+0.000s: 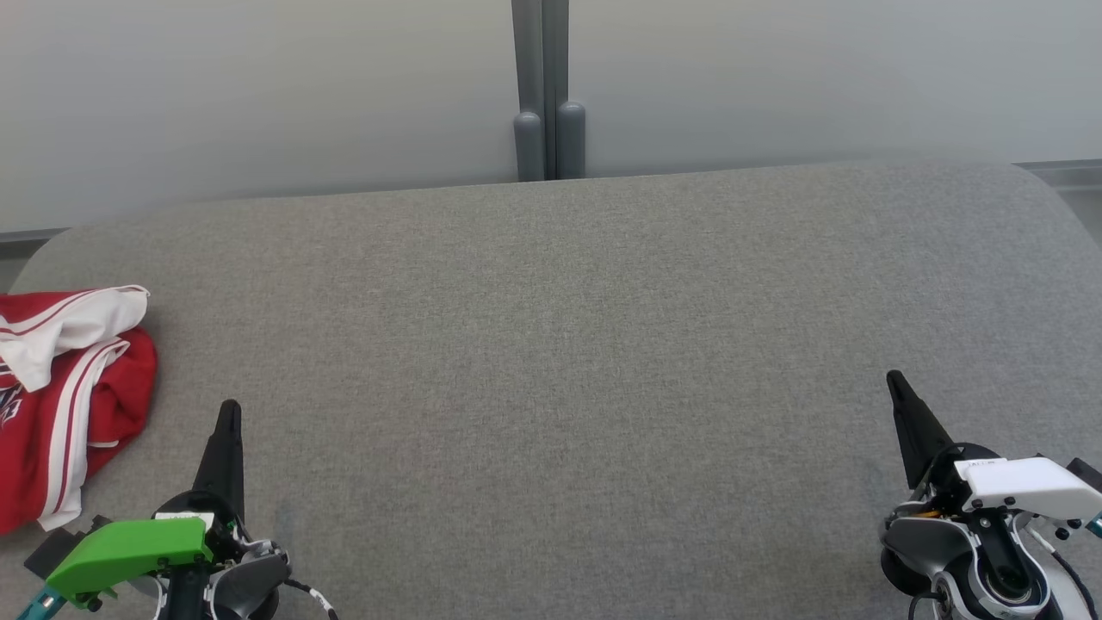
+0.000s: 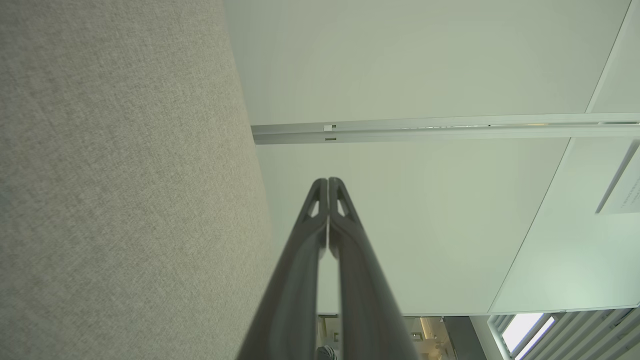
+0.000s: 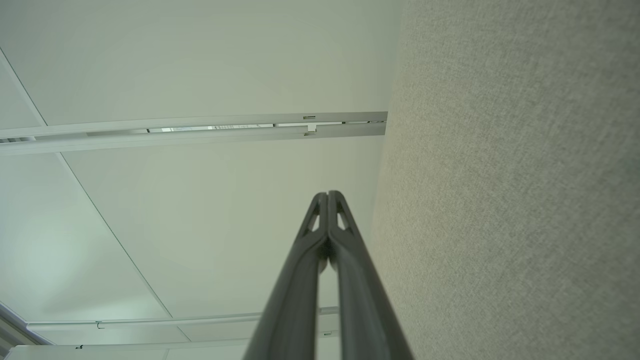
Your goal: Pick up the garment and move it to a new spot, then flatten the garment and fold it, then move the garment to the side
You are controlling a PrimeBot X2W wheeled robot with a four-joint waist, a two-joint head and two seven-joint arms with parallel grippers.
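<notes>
You have the garment (image 1: pixel 65 387) lying crumpled at the far left of the grey fabric-covered desk (image 1: pixel 551 344). It is red with white panels and thin stripes, and part of it runs off the left edge of the head view. A dark mark on the red cloth at that edge may be a printed letter, but too little of it shows for you to tell. The garment lies apart from both grippers.

Your left gripper (image 1: pixel 229 406) sits at the lower left of the head view, ahead of its green wrist cover (image 1: pixel 129 551), pointing up the view. It is just to the right of the garment, with a strip of bare desk between them. In the left wrist view its 2 dark fingers (image 2: pixel 300 260) press together at the tips, so the jaws are closed on nothing. The desk fabric fills that view's left side, and a pale wall with a metal rail (image 2: pixel 450 127) lies beyond.

Your right gripper (image 1: pixel 895 381) is at the lower right of the head view, ahead of its white wrist cover (image 1: pixel 1024 486), well apart from the garment, with the bare middle of the desk between. In the right wrist view its fingers (image 3: pixel 360 280) also meet at the tips, jaws closed and empty.

Behind the desk you see pale wall panels joined at a grey post (image 1: pixel 542 86)
</notes>
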